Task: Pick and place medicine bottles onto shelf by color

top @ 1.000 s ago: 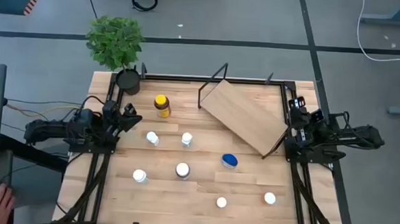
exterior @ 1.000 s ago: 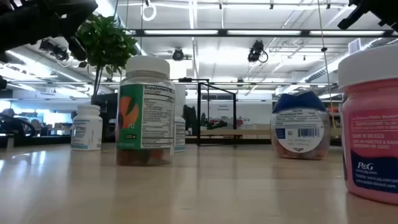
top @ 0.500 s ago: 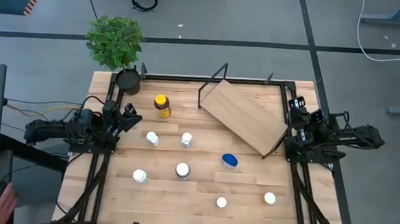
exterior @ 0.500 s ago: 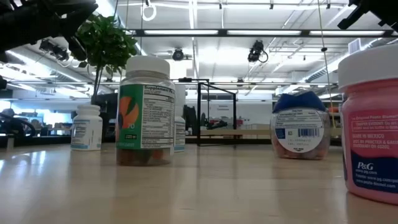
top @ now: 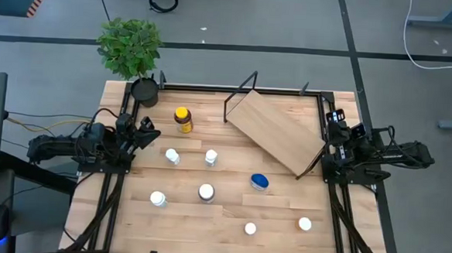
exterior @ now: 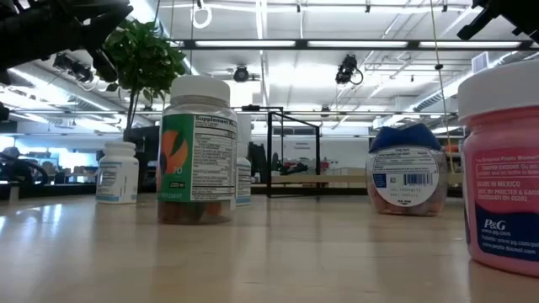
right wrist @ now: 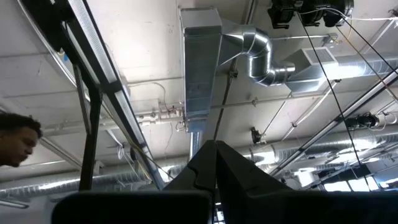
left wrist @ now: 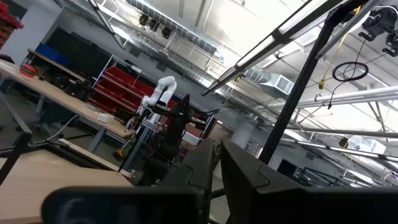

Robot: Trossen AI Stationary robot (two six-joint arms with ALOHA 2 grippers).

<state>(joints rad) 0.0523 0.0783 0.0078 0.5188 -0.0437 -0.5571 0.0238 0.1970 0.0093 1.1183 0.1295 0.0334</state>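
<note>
Bottles (top: 206,191) lie mid-table, well apart from both clenched tools (top: 144,128) (top: 332,136) at the edges.

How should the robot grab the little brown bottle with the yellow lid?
Best from straight above: the amber bottle with the yellow cap stands upright with bare wooden tabletop around it. Pinch its round body just under the cap. The left claw is nearest.

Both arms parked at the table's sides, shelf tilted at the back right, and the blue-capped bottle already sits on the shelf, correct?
Not quite: the blue-capped bottle stands on the tabletop, in front of the shelf, as the high view shows. The rest holds.
</note>
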